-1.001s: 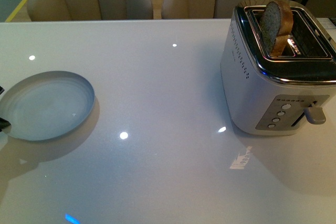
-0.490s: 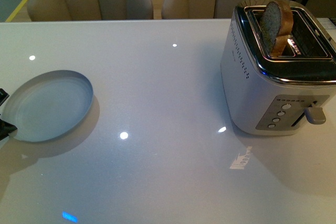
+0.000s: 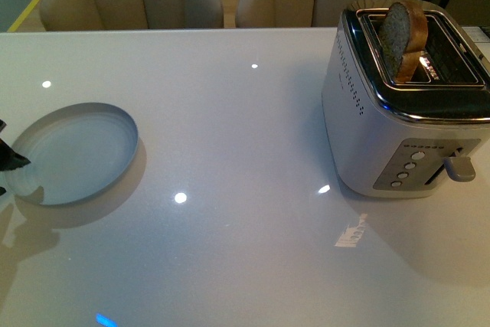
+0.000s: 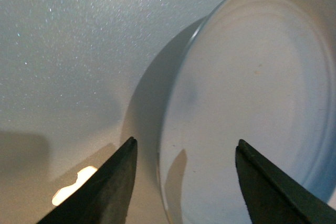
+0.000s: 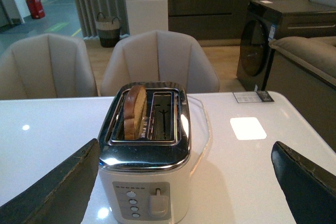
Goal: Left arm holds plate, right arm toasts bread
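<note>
A round, shallow pale blue-grey plate (image 3: 75, 154) sits at nine o'clock on the glossy white table (image 3: 230, 112). The black left gripper (image 4: 184, 182) has its jaws apart, straddling the plate's rim. At two o'clock, a slice of brown wholemeal bread (image 3: 402, 36) stands in a silver two-slot toaster (image 3: 409, 112). The black right gripper (image 5: 189, 182) hangs with jaws wide apart, facing the toaster.

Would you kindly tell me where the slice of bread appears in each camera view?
Front view: bread standing in the toaster slot, upper right.
Left wrist view: not in it; only plate and table.
Right wrist view: bread in the toaster's slot, centre.
Shared landmark: the toaster's lever.
</note>
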You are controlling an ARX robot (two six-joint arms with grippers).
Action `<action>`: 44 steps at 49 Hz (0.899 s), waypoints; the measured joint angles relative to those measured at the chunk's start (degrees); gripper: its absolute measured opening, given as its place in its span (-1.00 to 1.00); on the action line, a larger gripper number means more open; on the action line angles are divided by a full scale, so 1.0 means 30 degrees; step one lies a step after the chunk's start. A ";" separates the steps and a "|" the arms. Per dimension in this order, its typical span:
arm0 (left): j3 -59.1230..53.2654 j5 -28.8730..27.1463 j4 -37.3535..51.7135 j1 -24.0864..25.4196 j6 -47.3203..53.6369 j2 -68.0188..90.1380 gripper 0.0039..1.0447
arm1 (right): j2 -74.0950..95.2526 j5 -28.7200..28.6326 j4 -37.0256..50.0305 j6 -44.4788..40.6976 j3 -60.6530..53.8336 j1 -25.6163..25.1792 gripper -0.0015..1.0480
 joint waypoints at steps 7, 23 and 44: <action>-0.1049 0.0087 -0.0350 0.0051 0.0211 -0.3249 0.71 | 0.0000 0.0000 0.0000 0.0000 0.0000 0.0000 0.83; -0.3249 0.0648 -0.3096 -0.1137 0.1078 -1.2713 0.87 | 0.0000 0.0000 0.0000 0.0000 0.0000 0.0000 0.83; -1.0032 -0.3038 1.0528 -0.3177 0.9639 -1.7471 -0.03 | -0.0015 -0.0022 -0.0007 0.0000 0.0000 0.0000 0.83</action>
